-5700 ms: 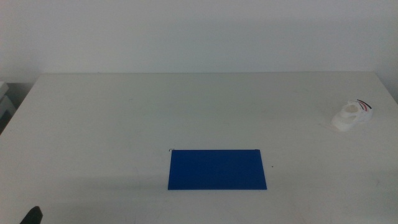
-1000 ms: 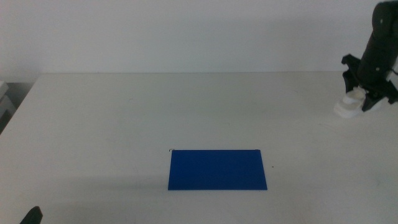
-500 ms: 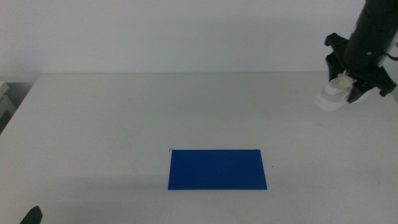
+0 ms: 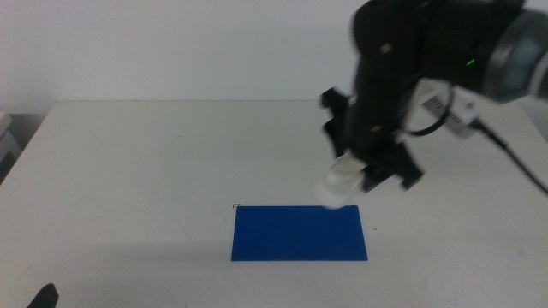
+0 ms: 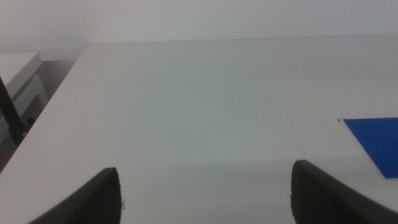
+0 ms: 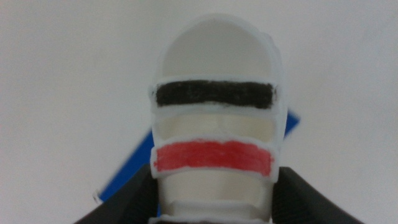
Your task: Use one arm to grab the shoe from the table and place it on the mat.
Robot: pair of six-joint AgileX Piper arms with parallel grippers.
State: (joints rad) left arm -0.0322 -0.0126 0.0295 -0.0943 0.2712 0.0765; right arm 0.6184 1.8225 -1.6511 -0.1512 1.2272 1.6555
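Note:
My right gripper (image 4: 364, 175) is shut on the white shoe (image 4: 339, 185) and holds it in the air just over the far right edge of the blue mat (image 4: 299, 233). In the right wrist view the shoe (image 6: 214, 137) fills the picture between my dark jaws, with its black strap and red strap across it; a corner of the mat (image 6: 127, 177) shows beneath it. My left gripper (image 5: 205, 190) is open and empty, low over the table's (image 4: 154, 162) near left part; the mat's corner (image 5: 376, 140) shows in its view.
A grey-white unit (image 5: 18, 87) stands off the table's left edge. The right arm's big black body (image 4: 411, 60) with its cable hangs over the table's right half.
My right gripper has carried the shoe from the table's far right edge leftward and nearer, to just above the mat's far edge. The left arm has not moved.

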